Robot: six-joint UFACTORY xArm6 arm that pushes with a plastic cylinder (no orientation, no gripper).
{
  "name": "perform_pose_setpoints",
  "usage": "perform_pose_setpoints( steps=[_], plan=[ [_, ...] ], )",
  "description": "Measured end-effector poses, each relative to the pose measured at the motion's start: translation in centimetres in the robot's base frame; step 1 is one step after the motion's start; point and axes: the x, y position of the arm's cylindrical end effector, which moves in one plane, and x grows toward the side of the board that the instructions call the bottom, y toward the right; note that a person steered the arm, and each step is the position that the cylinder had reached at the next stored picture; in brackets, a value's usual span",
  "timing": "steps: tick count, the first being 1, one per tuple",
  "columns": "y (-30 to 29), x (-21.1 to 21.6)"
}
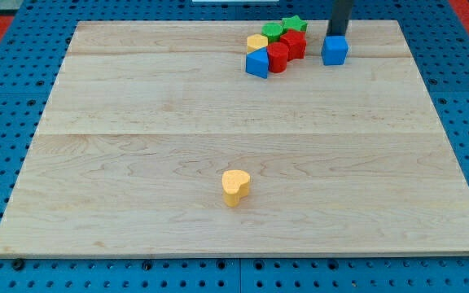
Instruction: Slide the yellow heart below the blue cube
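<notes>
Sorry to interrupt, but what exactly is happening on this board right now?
A robot arm's rod pushes blocks around a wooden board. My tip sits just behind the blue cube at the view's top right. The yellow heart, which should end up below that cube, lies alone near the view's bottom centre. A cluster of blocks sits left of the cube.

— What is cut off or hidden?
— The rod (339, 16) is cropped by the view's top edge; its tip is concealed behind the blue cube (334, 50).
— And the cluster?
— The yellow block (256, 41) is partly covered; its shape cannot be told.
</notes>
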Motion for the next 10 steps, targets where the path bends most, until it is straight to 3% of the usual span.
perform_pose_setpoints(
  steps=[1,2,4,5,6,7,8,9,10],
  plan=[
    [7.6,4.4],
    [8.4,18.2],
    [-2.4,38.4],
    [-11.9,38.0],
    [-17.1,32.9],
    [-17.9,28.3],
    [-16.8,28.8],
    [-18.6,34.1],
    [-25.3,30.7]
  ],
)
